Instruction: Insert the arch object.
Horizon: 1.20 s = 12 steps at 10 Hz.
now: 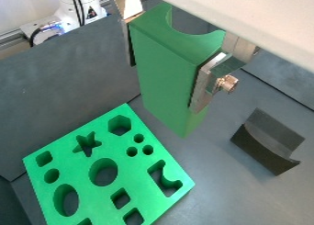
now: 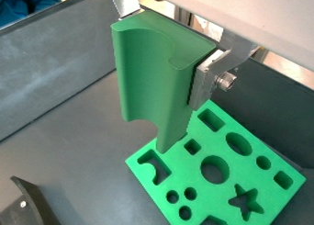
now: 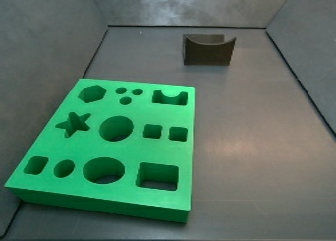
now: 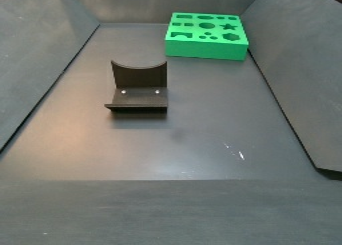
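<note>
My gripper [image 1: 168,68] is shut on the green arch object [image 1: 166,77]. Two silver fingers press its sides. The piece hangs upright above the dark floor, beside the green board [image 1: 132,178] of shaped holes. Both wrist views show this: gripper [image 2: 160,54], arch object [image 2: 153,91], board [image 2: 249,176]. The board's arch-shaped slot [image 1: 162,178] shows at its near corner and is empty. In both side views the board [image 3: 132,151] [image 4: 207,53] lies flat on the floor. Neither the gripper nor the arch object is in those views.
The dark L-shaped fixture [image 3: 207,48] [image 4: 136,89] stands on the floor apart from the board; it also shows in both wrist views [image 1: 267,137] [image 2: 35,206]. Grey walls enclose the floor on all sides.
</note>
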Motion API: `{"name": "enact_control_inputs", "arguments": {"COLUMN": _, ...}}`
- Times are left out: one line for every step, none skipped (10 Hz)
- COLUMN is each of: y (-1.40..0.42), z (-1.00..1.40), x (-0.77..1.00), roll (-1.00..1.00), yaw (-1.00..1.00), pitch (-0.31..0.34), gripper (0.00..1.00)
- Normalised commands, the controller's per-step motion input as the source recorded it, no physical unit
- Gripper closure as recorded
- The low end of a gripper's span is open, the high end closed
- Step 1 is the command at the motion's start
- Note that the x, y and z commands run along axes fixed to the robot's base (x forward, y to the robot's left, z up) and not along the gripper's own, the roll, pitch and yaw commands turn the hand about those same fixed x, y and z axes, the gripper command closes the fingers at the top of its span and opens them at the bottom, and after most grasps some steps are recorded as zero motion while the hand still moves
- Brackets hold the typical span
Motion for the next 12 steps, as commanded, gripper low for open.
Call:
{"name": "enact_control_inputs", "arguments": {"y": 0.00, "z": -1.00, "x": -0.10, "roll": -0.01, "yaw": 0.00, "pitch": 0.086, "gripper": 1.00}}
{"name": "enact_control_inputs", "arguments": {"y": 0.09, "z": -0.75, "x": 0.00, "roll": -0.08, "yaw": 0.00, "pitch": 0.213, "gripper": 1.00}}
{"name": "enact_control_inputs", "arguments": {"y": 0.02, "z": -0.61, "x": 0.00, "roll": -0.12, "yaw": 0.00, "pitch": 0.274, "gripper": 1.00}}
{"name": "enact_control_inputs", "arguments": {"y": 0.00, "z": -0.55, "x": 0.06, "roll": -0.16, "yaw": 0.00, "pitch": 0.276, "gripper": 1.00}}
{"name": "enact_control_inputs", "arguments": {"y": 0.00, "z": -0.59, "x": 0.19, "roll": -0.22, "yaw": 0.00, "pitch": 0.149, "gripper": 1.00}}
{"name": "enact_control_inputs", "arguments": {"y": 0.00, "z": -0.63, "x": 0.24, "roll": -0.21, "yaw": 0.00, "pitch": 0.103, "gripper": 1.00}}
{"name": "enact_control_inputs", "arguments": {"y": 0.00, "z": -0.66, "x": 0.29, "roll": -0.21, "yaw": 0.00, "pitch": 0.084, "gripper": 1.00}}
{"name": "enact_control_inputs", "arguments": {"y": 0.00, "z": -0.67, "x": 0.27, "roll": -0.22, "yaw": -0.06, "pitch": 0.029, "gripper": 1.00}}
{"name": "enact_control_inputs", "arguments": {"y": 0.00, "z": -0.76, "x": 0.19, "roll": -0.17, "yaw": -0.12, "pitch": 0.000, "gripper": 1.00}}
{"name": "enact_control_inputs", "arguments": {"y": 0.00, "z": -0.79, "x": 0.16, "roll": -0.16, "yaw": -0.15, "pitch": -0.006, "gripper": 1.00}}
{"name": "enact_control_inputs", "arguments": {"y": 0.00, "z": -0.70, "x": 0.03, "roll": -0.19, "yaw": -0.34, "pitch": -0.059, "gripper": 1.00}}
{"name": "enact_control_inputs", "arguments": {"y": 0.00, "z": -0.37, "x": 0.00, "roll": -0.36, "yaw": -0.32, "pitch": -0.091, "gripper": 1.00}}
